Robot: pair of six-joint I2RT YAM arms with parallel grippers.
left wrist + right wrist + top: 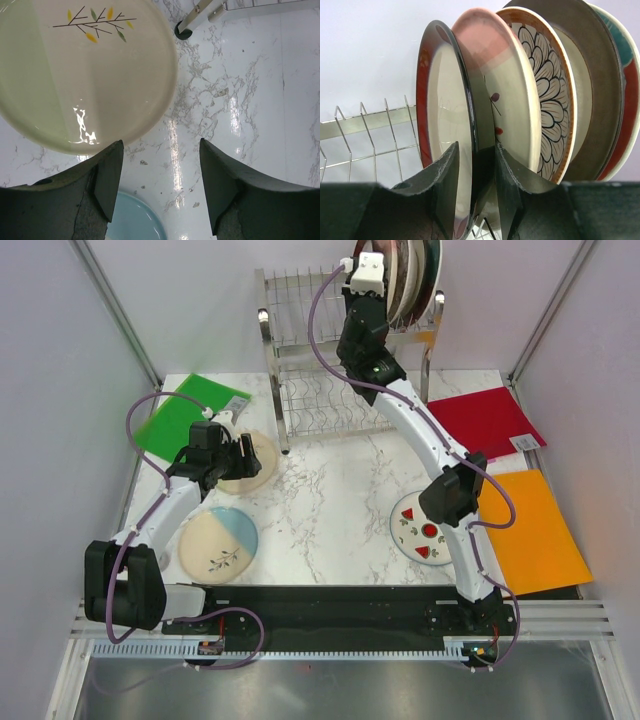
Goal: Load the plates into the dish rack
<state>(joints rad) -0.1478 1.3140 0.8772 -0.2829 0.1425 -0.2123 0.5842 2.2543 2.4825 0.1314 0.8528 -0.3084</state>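
The chrome dish rack (300,390) stands at the back. Several plates (412,275) stand on edge in its top tier at the right. My right gripper (365,280) reaches up there. In the right wrist view my right gripper (477,147) is partly open around the rim of the cream plate with the dark red rim (445,100), which stands upright beside a pink-and-cream plate (500,75). My left gripper (238,455) is open and empty, low over a cream plate (255,462). In the left wrist view my left gripper (160,145) sits between that cream sprig plate (85,75) and the cream and light-blue plate (135,220). That light-blue plate also shows in the top view (218,543). The watermelon plate (415,530) lies at the right, partly under my right arm.
A green mat (185,415) lies at the back left, a red mat (485,420) at the back right and an orange mat (530,530) at the right. The rack's foot (182,32) stands just beyond the cream plate. Bare rack wires (370,130) stand left of the loaded plates.
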